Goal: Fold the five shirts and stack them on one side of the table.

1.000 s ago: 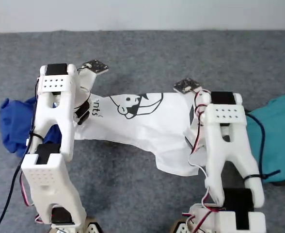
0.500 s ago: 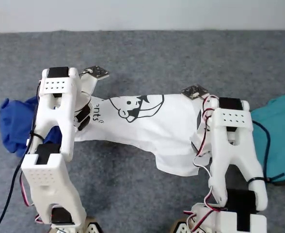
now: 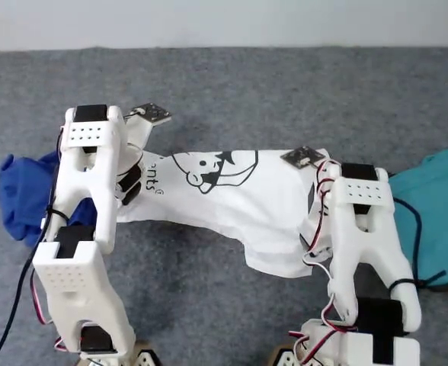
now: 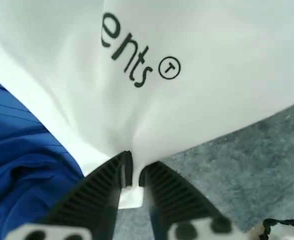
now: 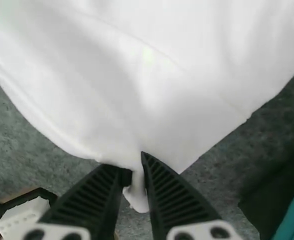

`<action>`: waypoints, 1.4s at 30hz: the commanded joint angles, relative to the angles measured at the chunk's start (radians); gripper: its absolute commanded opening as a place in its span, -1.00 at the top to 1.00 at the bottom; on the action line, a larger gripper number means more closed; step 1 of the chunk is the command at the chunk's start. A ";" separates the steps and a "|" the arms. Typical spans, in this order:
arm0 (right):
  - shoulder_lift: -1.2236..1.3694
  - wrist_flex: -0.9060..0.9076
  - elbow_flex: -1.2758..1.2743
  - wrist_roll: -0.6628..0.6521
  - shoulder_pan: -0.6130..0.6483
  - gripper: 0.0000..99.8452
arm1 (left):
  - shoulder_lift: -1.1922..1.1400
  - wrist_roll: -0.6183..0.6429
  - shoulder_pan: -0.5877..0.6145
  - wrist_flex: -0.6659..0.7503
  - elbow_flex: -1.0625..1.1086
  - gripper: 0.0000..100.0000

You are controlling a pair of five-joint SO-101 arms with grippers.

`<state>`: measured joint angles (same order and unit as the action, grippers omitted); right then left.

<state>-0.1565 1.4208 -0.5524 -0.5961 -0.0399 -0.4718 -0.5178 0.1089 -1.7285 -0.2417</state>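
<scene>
Clamped on a pinch of cloth, the left gripper (image 4: 134,165) has its ribbed black fingers (image 4: 99,187) pressed together on an edge fold of the white shirt (image 3: 239,198), close to the table's left edge. Just beside it, nearer that edge, lies the blue shirt (image 3: 22,194), a crumpled heap of deep blue knit (finely ribbed, as the left wrist view shows), partly tucked under the white cloth.

The white shirt spreads across the middle of the grey, felt-like table (image 3: 285,91), smooth and thin, pulled into shallow creases that fan out from each grip. It carries black lettering (image 4: 132,62) with a small circled mark, and beside that a black line drawing (image 3: 212,166) of a cartoon figure. Its near edge sags in an uneven flap toward the front of the table.

At the shirt's right end the right gripper (image 5: 132,172) is likewise closed on the white fabric, a stitched hem bunched between its ribbed black jaws. Beyond it, at the table's right edge, lies the teal shirt (image 3: 437,206), soft and rumpled, apart from the white one.
</scene>
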 commanded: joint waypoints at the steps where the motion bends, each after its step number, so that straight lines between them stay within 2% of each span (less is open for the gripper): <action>1: -0.041 -0.005 -0.005 -0.015 -0.013 0.98 | 0.006 -0.014 0.006 -0.025 -0.001 0.97; 10: -0.042 0.002 -0.006 -0.015 -0.036 0.98 | 0.015 -0.015 -0.002 -0.028 0.019 0.97; 14: -0.041 0.001 -0.008 -0.015 -0.033 0.98 | 0.014 -0.074 0.000 -0.028 0.074 0.97; 20: -0.041 0.004 -0.008 -0.015 -0.033 0.97 | 0.008 -0.075 0.006 -0.025 0.110 0.97; 22: -0.047 0.012 -0.008 -0.014 -0.031 0.92 | 0.009 -0.077 0.006 -0.023 0.108 0.97; 26: -0.050 0.061 -0.003 -0.014 -0.028 0.65 | 0.008 -0.081 0.006 -0.023 0.108 0.97; 28: -0.050 0.074 0.000 -0.015 -0.028 0.55 | 0.014 -0.124 0.005 -0.025 0.108 0.94; 32: -0.051 0.110 0.040 -0.015 -0.027 0.50 | 0.017 -0.129 0.008 -0.026 0.081 0.78; 36: -0.051 0.142 0.203 -0.008 -0.028 0.50 | 0.046 -0.133 0.008 -0.026 0.027 0.69; 39: -0.041 0.035 0.293 0.012 -0.031 0.50 | 0.110 -0.133 0.008 -0.026 -0.053 0.69; 42: -0.038 -0.191 0.253 0.095 -0.031 0.50 | 0.163 -0.130 0.005 -0.023 -0.120 0.69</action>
<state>-0.1565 1.4101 -0.3161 -0.5669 -0.0644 -0.4028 -0.6314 0.1089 -1.7285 -0.2831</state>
